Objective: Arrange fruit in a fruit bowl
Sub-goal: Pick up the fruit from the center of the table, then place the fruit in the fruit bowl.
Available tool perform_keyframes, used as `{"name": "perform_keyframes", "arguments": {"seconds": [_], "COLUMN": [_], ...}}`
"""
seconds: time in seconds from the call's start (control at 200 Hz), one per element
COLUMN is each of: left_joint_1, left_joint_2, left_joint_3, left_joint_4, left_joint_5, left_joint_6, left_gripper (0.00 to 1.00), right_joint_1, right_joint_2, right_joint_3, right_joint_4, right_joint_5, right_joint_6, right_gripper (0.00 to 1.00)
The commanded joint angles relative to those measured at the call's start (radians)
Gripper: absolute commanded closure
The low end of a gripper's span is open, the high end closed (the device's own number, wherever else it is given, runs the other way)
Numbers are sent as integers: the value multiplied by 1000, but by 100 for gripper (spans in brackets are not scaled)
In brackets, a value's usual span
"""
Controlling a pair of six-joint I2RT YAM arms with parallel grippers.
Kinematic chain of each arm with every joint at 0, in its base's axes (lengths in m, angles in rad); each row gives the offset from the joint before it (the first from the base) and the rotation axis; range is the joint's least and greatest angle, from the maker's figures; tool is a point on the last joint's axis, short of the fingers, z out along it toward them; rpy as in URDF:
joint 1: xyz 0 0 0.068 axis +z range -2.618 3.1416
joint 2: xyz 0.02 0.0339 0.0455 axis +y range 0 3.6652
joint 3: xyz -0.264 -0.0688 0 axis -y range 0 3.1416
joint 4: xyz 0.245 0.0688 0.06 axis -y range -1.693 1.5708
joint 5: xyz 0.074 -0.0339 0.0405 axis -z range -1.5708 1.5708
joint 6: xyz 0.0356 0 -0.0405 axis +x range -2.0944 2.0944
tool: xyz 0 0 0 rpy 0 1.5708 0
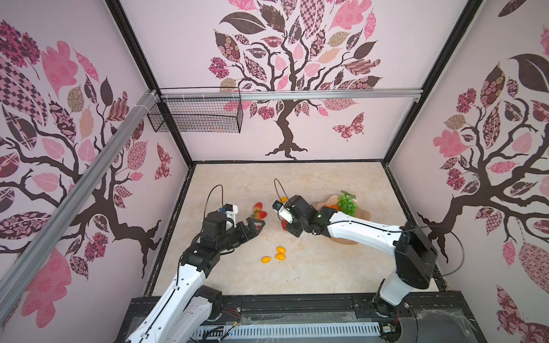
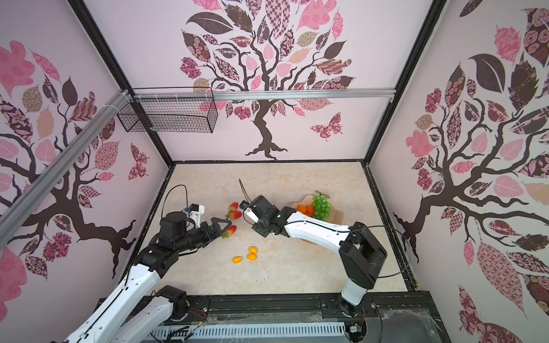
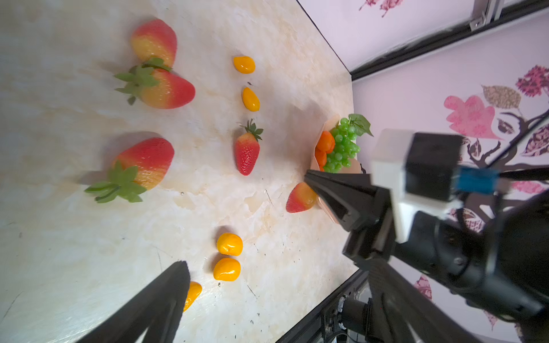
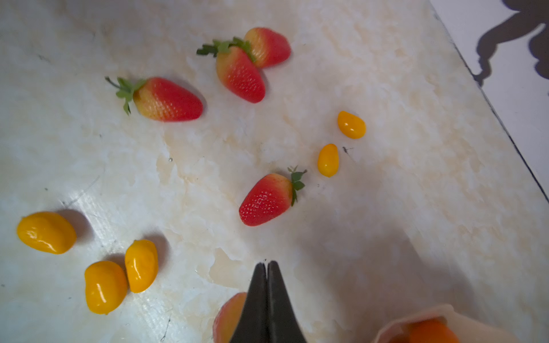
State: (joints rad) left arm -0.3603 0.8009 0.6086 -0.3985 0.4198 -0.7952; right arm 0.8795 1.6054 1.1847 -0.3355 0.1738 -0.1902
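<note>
Right hand [image 4: 266, 263] closed on strawberry, carrying it to fruit bowl [image 4: 475, 323] at worktop right edge; left hand [image 2: 224, 227] being held open, ready.

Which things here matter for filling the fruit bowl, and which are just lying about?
For the job: fruit bowl; grape bunch and tangerines already in it; loose strawberries; loose yellow ovals.
Just there: black wire basket; aluminium rail that it hangs from.
</note>
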Motion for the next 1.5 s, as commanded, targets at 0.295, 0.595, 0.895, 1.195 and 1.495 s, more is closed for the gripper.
{"name": "perform_keyframes", "arguments": {"seconds": [0.295, 0.595, 0.895, 1.195, 1.495], "left_joint_1": [-231, -395, -427, -401, -362], "left_joint_2": [236, 472, 621, 664, 669], "left_joint_3": [164, 311, 414, 429, 427], "left_joint_4": [144, 233, 296, 332, 343], "left_joint_5": [-127, -119, -59, -43, -14], "left_joint_6": [63, 77, 54, 2, -6], "left_gripper": [2, 2, 2, 2, 2], "right_joint_1": [-59, -106, -197, -368, -436], "right_joint_2": [-575, -719, -634, -513, -393], "right_joint_3": [-383, -434, -430, -454, -494], "right_joint_4": [262, 34, -219, -160, 19], "right_joint_5": [281, 211, 258, 255, 285], "right_joint_6": [82, -437, -745, -936, -1044], "right_gripper": [100, 100, 100, 100, 100]}}
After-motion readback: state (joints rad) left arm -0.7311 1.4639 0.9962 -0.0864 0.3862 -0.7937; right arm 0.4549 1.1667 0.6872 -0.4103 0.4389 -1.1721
